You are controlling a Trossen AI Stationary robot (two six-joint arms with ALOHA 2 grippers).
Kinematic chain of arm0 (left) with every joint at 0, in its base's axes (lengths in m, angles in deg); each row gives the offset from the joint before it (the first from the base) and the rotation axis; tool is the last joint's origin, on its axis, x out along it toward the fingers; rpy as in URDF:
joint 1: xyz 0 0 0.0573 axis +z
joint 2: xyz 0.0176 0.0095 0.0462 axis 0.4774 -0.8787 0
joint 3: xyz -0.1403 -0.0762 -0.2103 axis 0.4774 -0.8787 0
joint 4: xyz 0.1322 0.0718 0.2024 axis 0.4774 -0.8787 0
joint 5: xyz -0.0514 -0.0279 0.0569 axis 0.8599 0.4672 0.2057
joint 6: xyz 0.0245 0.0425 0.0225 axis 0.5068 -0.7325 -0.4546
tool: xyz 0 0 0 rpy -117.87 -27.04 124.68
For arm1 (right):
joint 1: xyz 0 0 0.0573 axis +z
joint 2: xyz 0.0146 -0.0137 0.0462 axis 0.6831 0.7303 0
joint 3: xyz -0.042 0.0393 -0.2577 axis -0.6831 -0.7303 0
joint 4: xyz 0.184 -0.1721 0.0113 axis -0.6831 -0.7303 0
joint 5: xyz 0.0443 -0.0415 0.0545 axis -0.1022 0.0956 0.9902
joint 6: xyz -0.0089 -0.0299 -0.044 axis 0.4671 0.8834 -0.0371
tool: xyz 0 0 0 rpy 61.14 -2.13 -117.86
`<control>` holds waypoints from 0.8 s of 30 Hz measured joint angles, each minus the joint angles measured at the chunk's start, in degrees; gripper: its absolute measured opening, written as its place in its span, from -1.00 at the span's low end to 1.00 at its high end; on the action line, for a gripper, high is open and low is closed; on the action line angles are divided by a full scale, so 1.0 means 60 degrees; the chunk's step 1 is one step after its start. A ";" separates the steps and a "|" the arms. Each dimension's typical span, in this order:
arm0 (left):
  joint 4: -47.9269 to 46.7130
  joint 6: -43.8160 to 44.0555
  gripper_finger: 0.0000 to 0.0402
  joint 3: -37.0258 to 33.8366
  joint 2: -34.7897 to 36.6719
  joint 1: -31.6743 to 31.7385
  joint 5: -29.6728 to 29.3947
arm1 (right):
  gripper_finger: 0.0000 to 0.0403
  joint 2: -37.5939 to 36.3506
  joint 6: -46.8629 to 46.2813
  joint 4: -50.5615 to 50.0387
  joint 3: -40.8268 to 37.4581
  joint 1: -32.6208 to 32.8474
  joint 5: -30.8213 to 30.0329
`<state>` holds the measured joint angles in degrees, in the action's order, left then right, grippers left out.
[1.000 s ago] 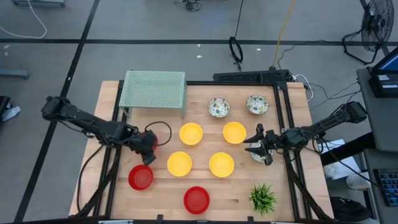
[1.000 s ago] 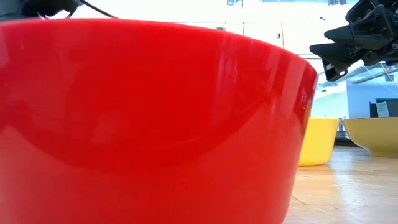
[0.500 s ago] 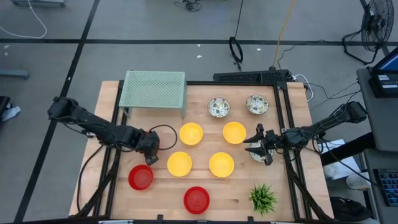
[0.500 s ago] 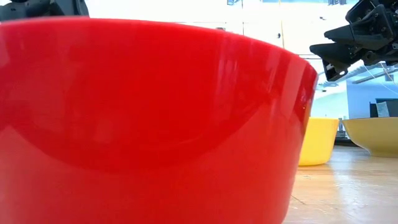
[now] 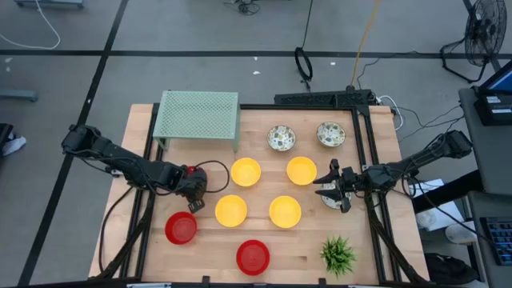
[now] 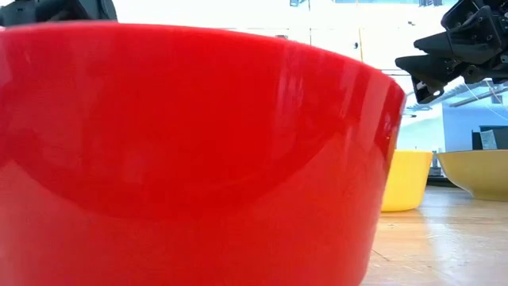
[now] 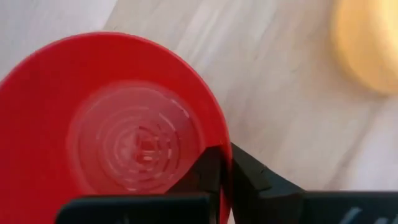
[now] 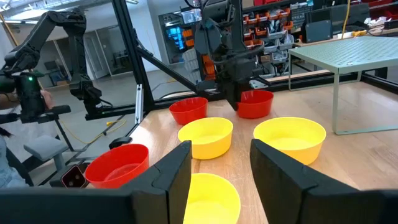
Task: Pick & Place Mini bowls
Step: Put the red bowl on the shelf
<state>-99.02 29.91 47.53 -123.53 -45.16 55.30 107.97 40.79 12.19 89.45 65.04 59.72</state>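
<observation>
Gripping the rim of a red mini bowl (image 7: 118, 124), the left gripper (image 7: 221, 168) has its two dark fingers (image 7: 249, 177) pinched together with the bowl's wall between them. From above, this gripper (image 5: 190, 186) sits just left of the four yellow mini bowls (image 5: 246, 172), and the red bowl it holds is mostly hidden beneath it. Two more red mini bowls (image 5: 181, 228) lie nearer the table's front edge than the yellow group, one in front of the left gripper and one (image 5: 253, 256) further right. The right gripper (image 5: 330, 186) hovers with its fingers partly open and empty, just right of the yellow group, above a patterned white mini bowl (image 5: 331, 200). Two other patterned bowls (image 5: 281, 138) sit behind the yellow ones. A green mesh rack (image 5: 197, 114) stands behind the left gripper; a small plant (image 5: 338, 254) is at the front right of the wooden table (image 5: 312, 240).
</observation>
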 joint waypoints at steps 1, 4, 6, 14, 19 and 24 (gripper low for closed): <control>0.0053 -0.0146 -0.94 0.0153 0.0003 0.0000 0.0002 | -0.25 0.0003 -0.0002 0.0000 0.0003 0.0003 0.0000; 0.0111 -0.0869 -0.97 0.0751 0.0003 0.0000 -0.0138 | -0.25 0.0000 0.0000 0.0000 0.0000 0.0001 0.0000; 0.0134 -0.1651 -0.96 0.1224 -0.0004 -0.0004 -0.0580 | -0.25 0.0004 -0.0002 -0.0002 0.0001 0.0002 0.0000; 0.1042 -0.5721 -0.96 0.2960 -0.0004 0.0228 -0.2173 | -0.25 0.0004 0.0000 -0.0004 0.0003 0.0000 0.0000; 0.1476 -0.8048 -0.95 0.3720 -0.0004 0.0771 -0.2746 | -0.25 0.0004 -0.0002 0.0000 0.0002 0.0000 0.0000; 0.1151 -0.8574 -0.95 0.4227 -0.0004 0.1914 -0.3082 | -0.25 0.0004 0.0002 0.0000 -0.0001 0.0002 0.0000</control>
<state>-92.11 -21.54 72.90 -123.55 -33.68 36.80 107.99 40.80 12.19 89.44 65.06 59.72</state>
